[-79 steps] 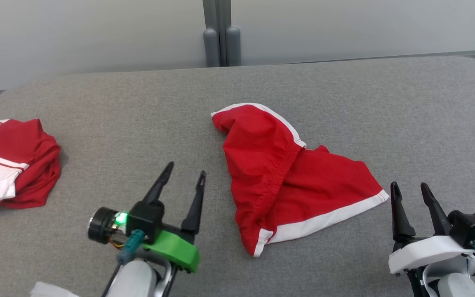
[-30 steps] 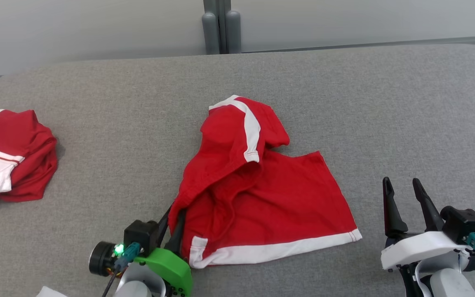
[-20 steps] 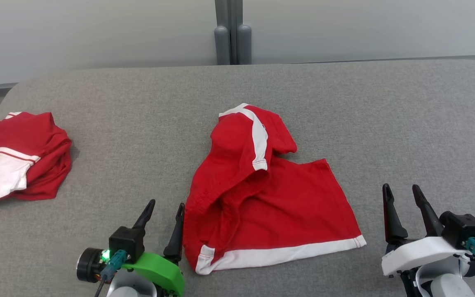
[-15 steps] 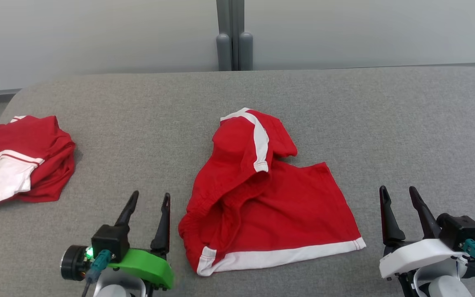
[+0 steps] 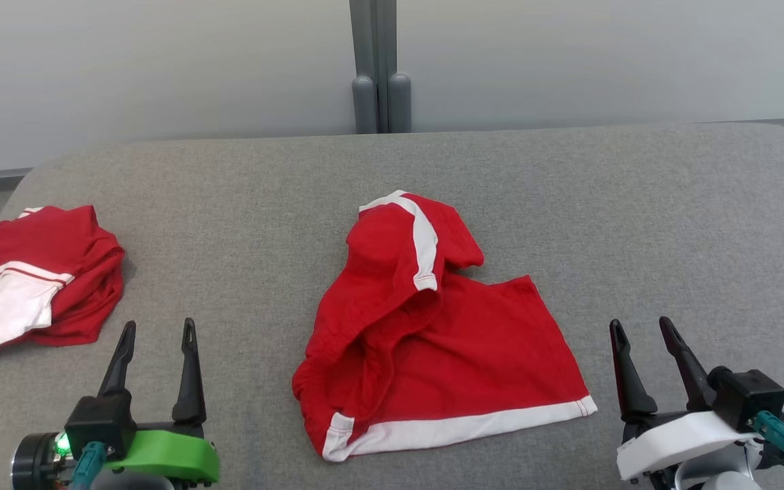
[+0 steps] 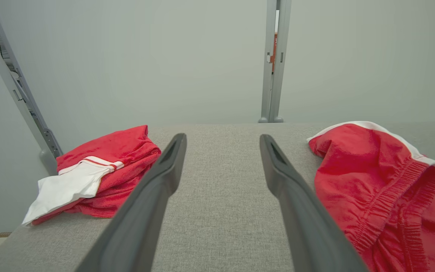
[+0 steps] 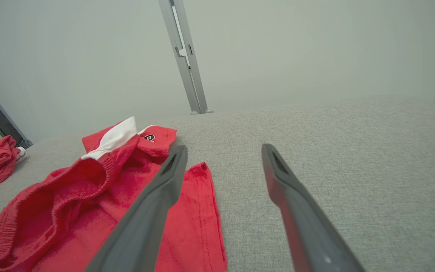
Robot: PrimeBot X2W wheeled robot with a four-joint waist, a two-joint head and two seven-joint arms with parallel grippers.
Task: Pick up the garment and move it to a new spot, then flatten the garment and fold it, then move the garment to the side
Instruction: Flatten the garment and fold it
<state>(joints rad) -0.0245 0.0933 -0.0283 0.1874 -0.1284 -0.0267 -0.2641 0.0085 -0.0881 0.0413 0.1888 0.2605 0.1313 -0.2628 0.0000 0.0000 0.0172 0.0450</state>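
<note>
- Garment (image 5: 433, 340): red shorts with white trim lie near the middle of the grey padded table (image 5: 229, 177) and are held by nothing.
- One leg is spread nearly flat, with its white hem band (image 5: 460, 429) along the garment's near edge. The other leg (image 5: 392, 258) is doubled over on top, and the elastic waistband (image 5: 371, 354) is bunched along the garment's left side.
- Flattening is judged to be the step in hand, since the cloth is placed but not yet spread.
- The doubled-over leg is best taken at its white-trimmed hem, lifted only a little and drawn away from the garment's body until it is laid open.
- A single layer should be pinched, so that the flat leg beneath is not dragged along.
- The waistband should then be held at two ends and pulled taut, so that the gathers are smoothed out.
- Left gripper (image 5: 158, 324): it is seen well apart from the garment, to its left, with the fingers spread wide and nothing between them.
- Right gripper (image 5: 639, 322): it is seen near the garment's right hem corner without touching it, with the fingers likewise parted and empty. This corner could be pinned from there while the other side is pulled.
- A second red and white pile (image 5: 31, 279) lies far to the garment's left and should be left undisturbed.
</note>
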